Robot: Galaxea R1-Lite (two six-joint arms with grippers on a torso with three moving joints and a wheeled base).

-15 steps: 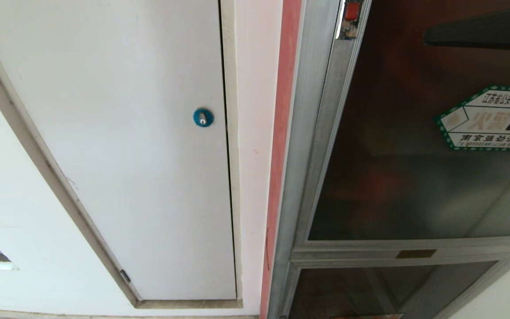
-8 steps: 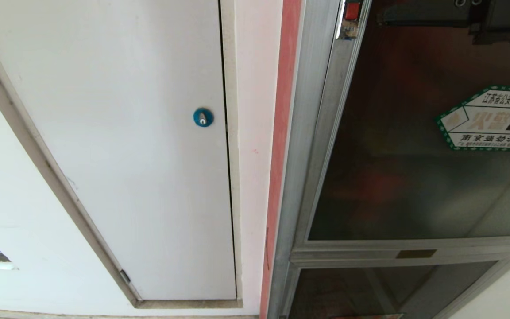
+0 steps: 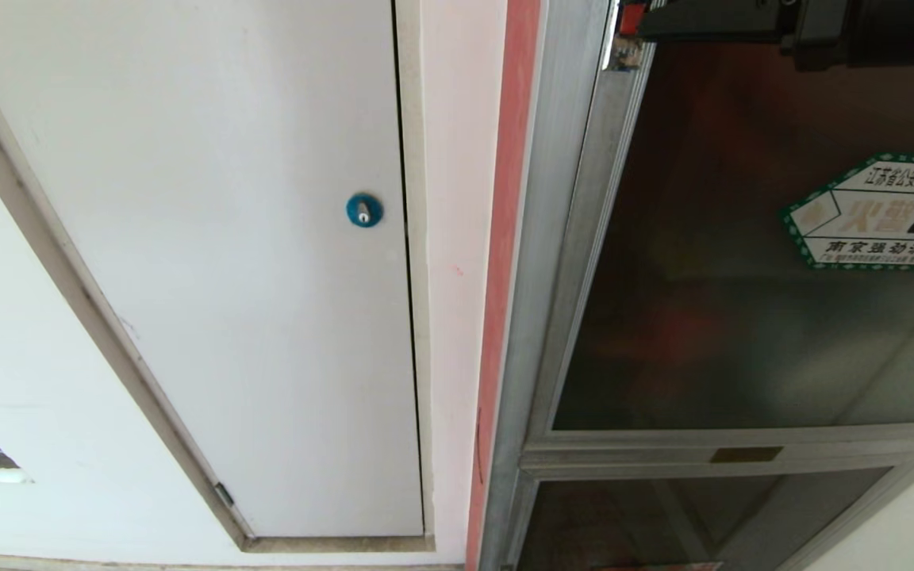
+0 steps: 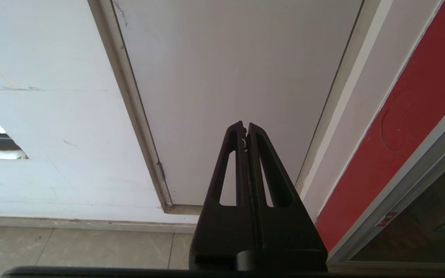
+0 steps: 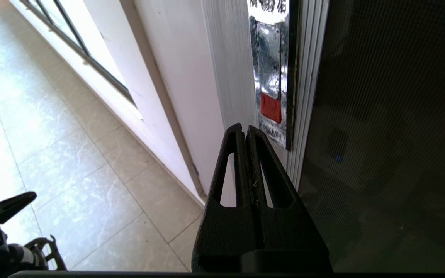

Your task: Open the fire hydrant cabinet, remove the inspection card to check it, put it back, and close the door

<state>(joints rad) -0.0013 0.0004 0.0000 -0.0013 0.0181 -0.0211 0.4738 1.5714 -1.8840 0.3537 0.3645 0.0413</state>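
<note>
Right pincer (image 5: 245,129): fully closed, empty, tips just short of the chrome latch plate (image 5: 270,88) with red tab on the door (image 3: 743,277) edge; contact cannot be confirmed. Right arm reaches across the glass at the head view's top edge. Left pincer (image 4: 245,127): closed, empty, facing the white panel (image 3: 227,238). Door shut on the cabinet (image 3: 552,238). Card not visible.

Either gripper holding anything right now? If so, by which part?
Nothing held. Right gripper is shut on nothing, tips near the shiny latch plate at the door edge. Left gripper is shut too, also on nothing, facing the white panel.
</note>
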